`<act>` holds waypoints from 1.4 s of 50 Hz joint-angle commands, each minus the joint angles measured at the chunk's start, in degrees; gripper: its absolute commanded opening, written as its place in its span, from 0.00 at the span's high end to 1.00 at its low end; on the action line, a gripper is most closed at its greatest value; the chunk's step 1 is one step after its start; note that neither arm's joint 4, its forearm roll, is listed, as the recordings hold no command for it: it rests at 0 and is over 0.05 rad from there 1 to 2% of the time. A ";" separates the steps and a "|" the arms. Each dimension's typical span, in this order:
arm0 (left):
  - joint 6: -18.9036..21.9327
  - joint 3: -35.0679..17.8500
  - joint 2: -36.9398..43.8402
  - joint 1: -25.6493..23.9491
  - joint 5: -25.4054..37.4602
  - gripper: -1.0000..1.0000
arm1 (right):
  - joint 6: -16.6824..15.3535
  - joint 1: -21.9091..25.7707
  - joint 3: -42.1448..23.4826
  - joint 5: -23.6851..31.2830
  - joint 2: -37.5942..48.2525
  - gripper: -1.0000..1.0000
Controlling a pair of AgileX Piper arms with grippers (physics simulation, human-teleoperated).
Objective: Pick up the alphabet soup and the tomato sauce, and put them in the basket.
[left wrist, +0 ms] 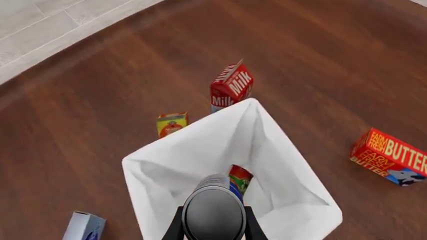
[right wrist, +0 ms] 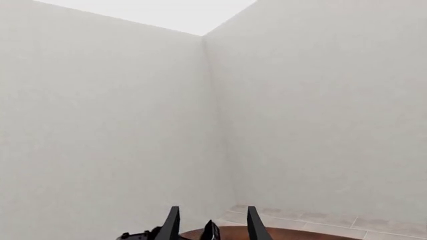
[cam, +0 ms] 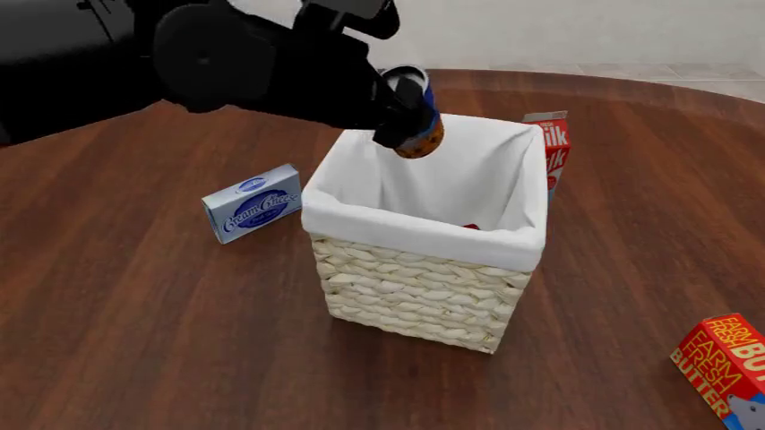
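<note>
L gripper (cam: 400, 112) clamps alphabet soup (cam: 415, 115) btwn fingers, above basket (cam: 418, 278) mouth for drop; tomato sauce (left wrist: 239, 178) below, inside. R gripper (right wrist: 212, 226) fingers apart, empty.

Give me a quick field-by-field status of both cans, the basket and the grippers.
soup can: held by left gripper above the basket opening
tomato can: already inside the basket
basket: upright on the table, milk carton behind it
right gripper: open, empty, pointing at the wall
remaining: release the soup can
</note>
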 commanded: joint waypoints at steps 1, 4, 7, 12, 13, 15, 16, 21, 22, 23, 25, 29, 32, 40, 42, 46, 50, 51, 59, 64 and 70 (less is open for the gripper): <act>1.94 -1.33 2.00 -1.07 -0.17 1.00 | 0.21 -0.11 0.81 -0.61 -0.12 0.00; 2.14 -1.62 2.67 -1.43 -0.22 1.00 | 0.37 -0.45 1.03 -0.34 -0.49 0.00; 2.18 -1.62 3.07 -1.58 -0.38 1.00 | 0.37 -0.49 1.23 -0.71 -0.28 0.00; 2.32 -1.27 4.11 -2.29 -0.77 1.00 | 0.57 -0.64 1.77 -1.03 -0.19 0.00; 2.32 -1.27 4.11 -2.29 -0.77 1.00 | 0.57 -0.64 1.77 -1.03 -0.19 0.00; 2.26 -1.35 4.53 -2.44 -0.79 1.00 | 0.71 -0.66 1.88 -1.27 0.01 0.00; 2.41 -1.37 4.70 -2.43 -0.77 1.00 | 0.68 -0.62 1.89 -1.19 -0.09 0.00; 2.52 -1.91 5.97 -2.40 -0.80 1.00 | 0.82 -0.72 1.95 -0.96 -0.29 0.00; 2.49 -1.82 6.09 -2.55 -0.82 1.00 | 0.86 -0.80 1.94 -1.04 -0.15 0.00; 2.53 -1.67 6.23 -2.72 -0.94 1.00 | 0.92 -0.84 1.99 -1.13 -0.08 0.00; 2.58 -1.51 6.50 -2.82 -1.09 1.00 | 0.94 -0.86 2.03 -1.21 0.03 0.00; 2.52 -1.60 7.11 -3.23 -1.17 1.00 | 0.97 -0.93 1.94 -1.16 0.19 0.00; 2.50 -1.70 7.47 -3.50 -1.20 1.00 | 1.08 -1.05 2.05 -1.52 0.50 0.00; 2.53 -1.45 8.54 -4.20 -1.55 1.00 | 1.36 -1.28 2.13 -1.66 0.72 0.00; 2.51 -1.39 8.85 -4.34 -1.68 1.00 | 1.32 -1.23 2.09 -1.56 0.66 0.00; 2.59 -1.34 9.29 -4.40 -1.78 1.00 | 1.42 -1.34 2.07 -1.55 0.61 0.00; 2.74 -1.40 9.96 -4.30 -1.93 1.00 | 1.43 -1.44 2.08 -1.72 0.78 0.00; 2.70 -1.33 10.09 -4.38 -1.98 1.00 | 1.44 -1.42 2.08 -1.78 0.79 0.00; 2.91 -1.38 11.36 -4.44 -2.01 1.00 | 1.34 -1.44 2.05 -1.68 0.63 0.00; 3.14 -1.84 11.97 -4.36 -1.77 1.00 | 1.32 -1.51 2.01 -1.40 0.33 0.00; 3.41 -2.20 12.61 -4.48 -1.59 1.00 | 1.18 -1.56 2.00 -1.47 0.28 0.00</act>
